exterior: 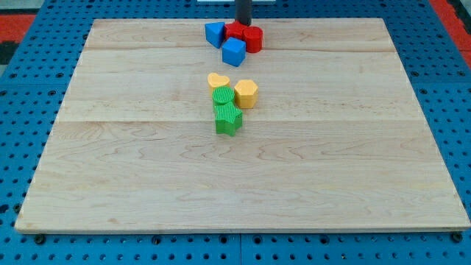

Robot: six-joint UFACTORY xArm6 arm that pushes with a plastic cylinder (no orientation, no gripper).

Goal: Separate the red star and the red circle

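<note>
The red star (235,32) and the red circle (254,40) touch each other near the view's top middle of the wooden board (147,169). My tip (243,24) stands just behind them, at the top edge of the pair, touching or nearly touching the star. A blue block (215,33) sits against the star's left side. A blue cube (234,52) sits just below the star.
Below this cluster sits a second group: a yellow heart (218,80), a yellow block (246,93), a green block (223,96) and a green star (228,118), all close together near the board's middle.
</note>
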